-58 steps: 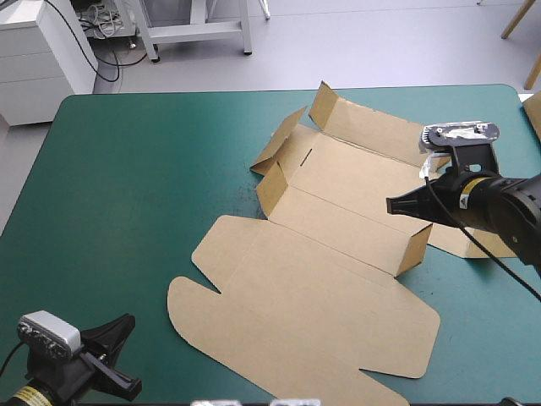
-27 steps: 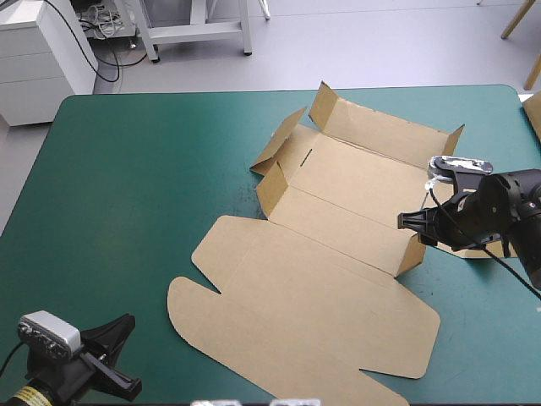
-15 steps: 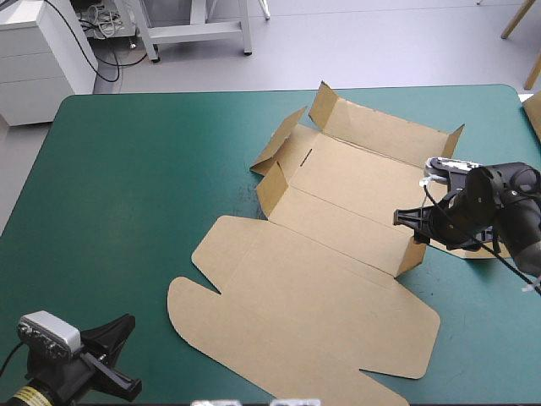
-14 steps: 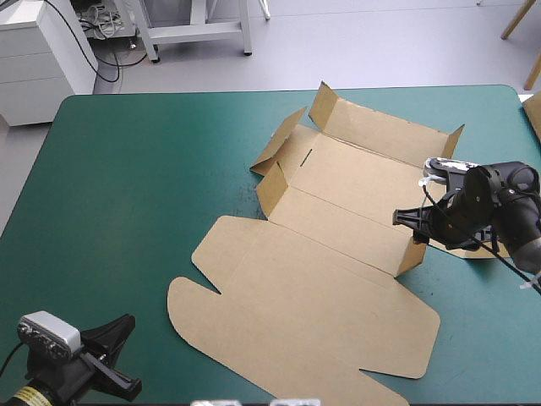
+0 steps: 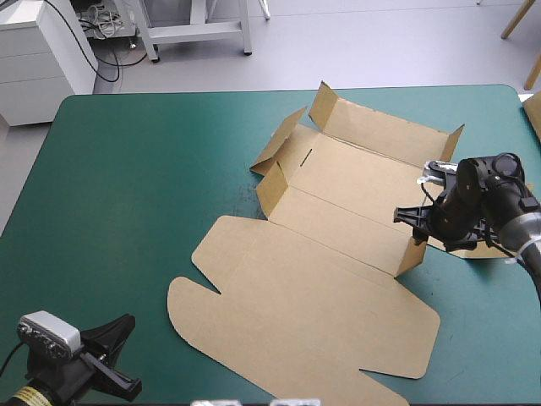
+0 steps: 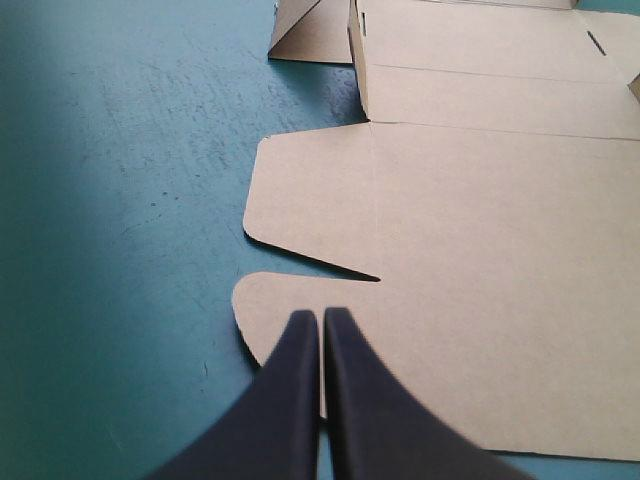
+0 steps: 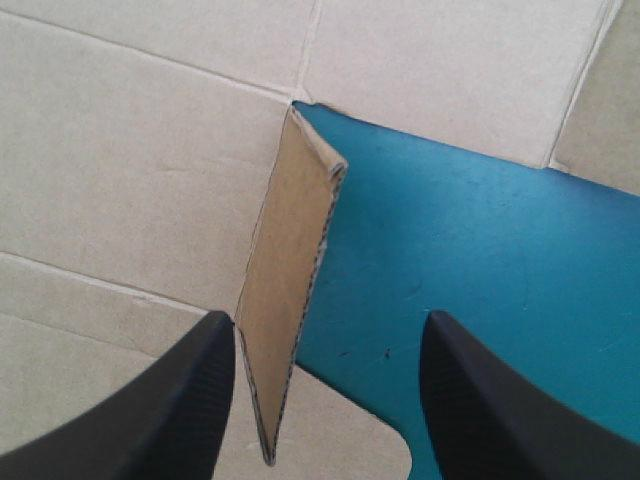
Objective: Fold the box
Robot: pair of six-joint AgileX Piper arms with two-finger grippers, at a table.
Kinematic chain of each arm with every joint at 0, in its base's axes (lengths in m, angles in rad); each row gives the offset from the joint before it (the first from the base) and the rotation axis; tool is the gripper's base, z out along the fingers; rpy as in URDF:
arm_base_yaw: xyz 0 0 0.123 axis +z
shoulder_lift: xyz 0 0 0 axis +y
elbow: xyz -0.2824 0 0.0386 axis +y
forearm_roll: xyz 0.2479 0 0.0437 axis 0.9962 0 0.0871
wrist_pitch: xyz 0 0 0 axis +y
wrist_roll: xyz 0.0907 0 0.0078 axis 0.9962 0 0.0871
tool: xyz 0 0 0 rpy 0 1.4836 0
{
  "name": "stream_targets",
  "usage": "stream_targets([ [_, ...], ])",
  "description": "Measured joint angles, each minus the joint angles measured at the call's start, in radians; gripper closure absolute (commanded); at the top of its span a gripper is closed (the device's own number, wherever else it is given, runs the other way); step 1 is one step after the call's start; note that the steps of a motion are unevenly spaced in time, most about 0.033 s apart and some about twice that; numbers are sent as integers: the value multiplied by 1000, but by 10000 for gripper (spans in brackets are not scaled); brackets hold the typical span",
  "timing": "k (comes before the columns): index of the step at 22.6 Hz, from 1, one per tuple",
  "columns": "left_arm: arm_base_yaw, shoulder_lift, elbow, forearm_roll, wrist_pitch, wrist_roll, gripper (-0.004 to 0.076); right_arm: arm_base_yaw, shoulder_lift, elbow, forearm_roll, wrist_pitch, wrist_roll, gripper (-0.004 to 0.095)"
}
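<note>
While left gripper (image 6: pixel 322 318) sits pinched together, empty, beside box (image 5: pixel 321 279), right gripper (image 7: pixel 325 335) gapes around upright flap (image 7: pixel 290 270), holding nothing.

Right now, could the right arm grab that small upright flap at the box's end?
Probably yes: the right gripper is open astride the upright flap, and nothing else blocks it.

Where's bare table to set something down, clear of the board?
The widest bare teal-green cover lies between the box and the table's left edge. A smaller patch: near right corner. Crowded around the right pincer at the raised flap.
</note>
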Motion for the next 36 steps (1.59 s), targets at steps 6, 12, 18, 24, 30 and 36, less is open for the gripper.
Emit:
stream_targets([
  [6, 0, 0, 0, 0, 0, 0, 731, -16, 0, 0, 10, -28, -6, 392],
  [12, 0, 0, 0, -1, 0, 0, 731, -19, 5, 0, 44, -70, -26, 394],
  [18, 0, 0, 0, -1, 0, 0, 731, -19, 82, 0, 48, -80, -32, 394],
  [24, 0, 0, 0, -1, 0, 0, 731, -19, 103, 72, 75, -126, -37, 487],
  [30, 0, 0, 0, -1, 0, 0, 731, -19, 103, 157, 118, -223, -54, 587],
  [36, 0, 0, 0, -1, 0, 0, 731, -19, 103, 158, 155, -263, -76, 677],
])
